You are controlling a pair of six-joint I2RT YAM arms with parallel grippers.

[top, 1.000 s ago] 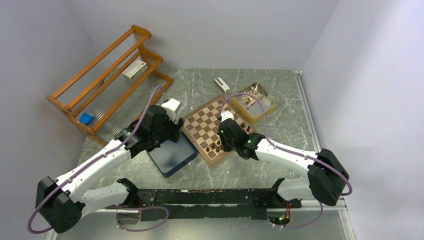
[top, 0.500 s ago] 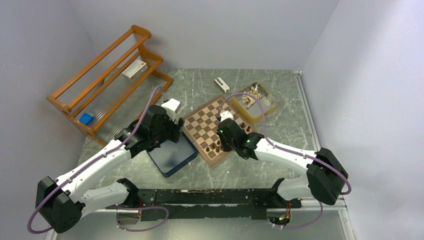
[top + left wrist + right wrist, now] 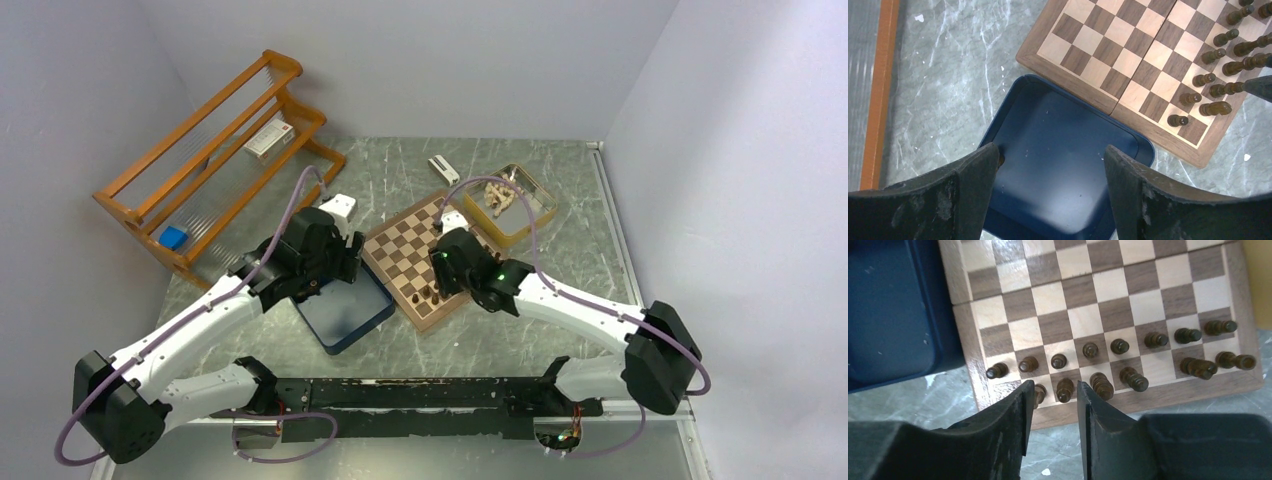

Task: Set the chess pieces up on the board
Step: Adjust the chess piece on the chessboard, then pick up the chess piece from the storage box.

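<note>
Right claw (image 3: 1054, 391): jaws parted, gripping nothing.
Dark piece (image 3: 1065, 389): upright between its fingertips, on the board (image 3: 1088, 285), row nearest the claw.
Left claw (image 3: 1050, 155): wide open, empty, directly above the blue box (image 3: 1063, 125).
Nearer arm for the board's pieces: right.

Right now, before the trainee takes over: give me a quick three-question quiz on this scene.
1. True or false: the left gripper is open over the box.
2. The right gripper straddles a piece in which row of the board? A edge row; B second row; C middle.
3. How many pieces stand in the second row?
Key: 1 true; 2 A; 3 eight.
</note>
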